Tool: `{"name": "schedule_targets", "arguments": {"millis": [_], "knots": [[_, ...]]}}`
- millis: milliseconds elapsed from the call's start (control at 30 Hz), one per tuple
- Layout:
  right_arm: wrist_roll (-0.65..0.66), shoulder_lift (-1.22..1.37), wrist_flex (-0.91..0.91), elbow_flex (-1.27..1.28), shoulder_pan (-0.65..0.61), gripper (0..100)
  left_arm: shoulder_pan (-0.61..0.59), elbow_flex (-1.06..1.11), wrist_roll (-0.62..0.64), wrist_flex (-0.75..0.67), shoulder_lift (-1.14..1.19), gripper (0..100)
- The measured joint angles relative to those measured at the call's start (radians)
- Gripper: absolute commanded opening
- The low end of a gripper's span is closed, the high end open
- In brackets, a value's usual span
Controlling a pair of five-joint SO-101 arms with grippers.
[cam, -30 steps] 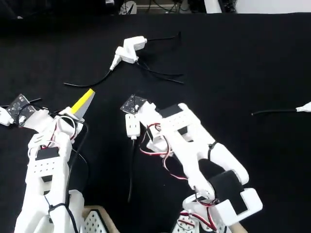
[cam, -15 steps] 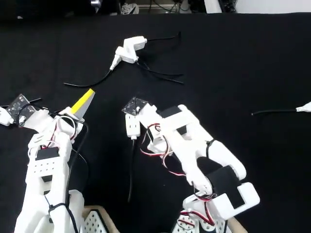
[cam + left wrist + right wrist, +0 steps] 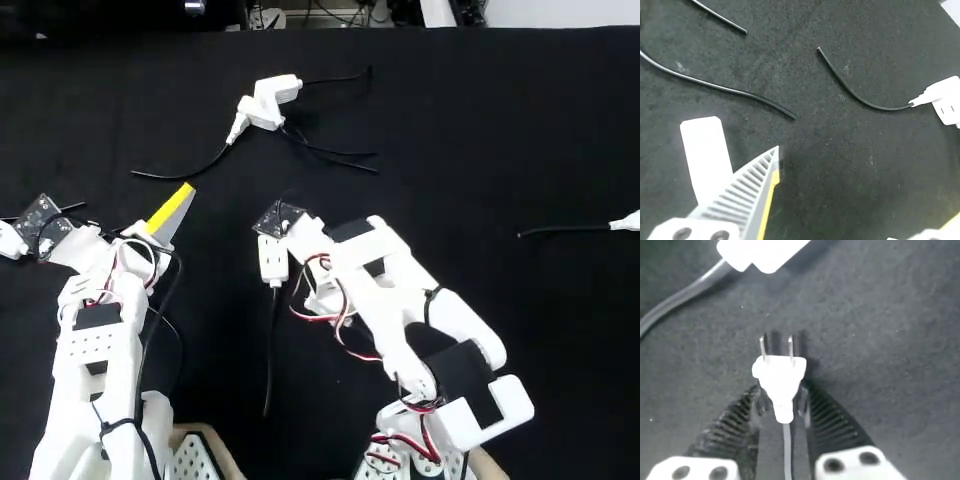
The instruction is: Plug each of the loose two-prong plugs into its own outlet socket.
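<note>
My right gripper (image 3: 781, 391) is shut on a white two-prong plug (image 3: 780, 371), gripping its body from both sides. Its prongs point away from the wrist, close above the black cloth. Just ahead of the prongs lies a white socket block (image 3: 762, 251) on a thick cable. In the high view that block (image 3: 272, 258) lies beside my right gripper (image 3: 290, 248) at mid-table. My left gripper (image 3: 739, 137), one finger yellow-taped, stands open over bare cloth at the left (image 3: 176, 214). Another white plug (image 3: 946, 100) on a black cable lies farther off.
White connector pieces (image 3: 265, 103) with black cables lie at the back of the table. One plug tip (image 3: 627, 221) shows at the right edge, and a further white piece (image 3: 10, 240) at the left edge. Loose black cables (image 3: 715, 85) cross the cloth.
My right arm has shifted very slightly and its gripper has closed on the plug. The left arm has not moved.
</note>
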Motion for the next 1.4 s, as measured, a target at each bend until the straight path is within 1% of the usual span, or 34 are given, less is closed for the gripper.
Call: {"name": "schedule_targets", "arguments": {"millis": [167,300,400,500,600,700,867,1133,1200,1267,1400], "knots": [[0.000,0.000,0.000,-0.002,0.000,1.1,0.000,0.000,0.000,0.000,0.000,54],[-0.002,-0.032,0.104,-0.086,-0.002,1.1,0.005,0.000,0.002,0.000,0.000,54],[-0.002,-0.097,0.221,-0.196,-0.032,1.1,0.046,0.000,0.002,0.000,0.000,54],[-0.012,-0.160,0.325,-0.299,-0.106,1.1,0.100,0.000,0.002,0.000,0.000,54],[-0.080,-0.196,0.397,-0.381,-0.175,1.1,0.175,0.000,0.002,0.000,0.000,54],[-0.141,-0.199,0.446,-0.430,-0.213,1.1,0.226,0.000,0.002,-0.038,0.000,54],[-0.164,-0.158,0.471,-0.443,-0.219,1.1,0.298,0.000,0.002,-0.114,0.000,55],[-0.201,-0.100,0.468,-0.497,-0.219,1.6,0.410,0.028,0.002,-0.126,0.000,55],[-0.201,-0.100,0.468,-0.499,-0.219,3.8,0.397,0.032,0.002,-0.126,0.000,55],[-0.201,-0.100,0.468,-0.499,-0.219,6.7,0.351,0.046,0.002,-0.126,0.000,55],[-0.201,-0.100,0.463,-0.471,-0.198,8.4,0.176,0.077,-0.028,-0.126,0.000,54]]}}
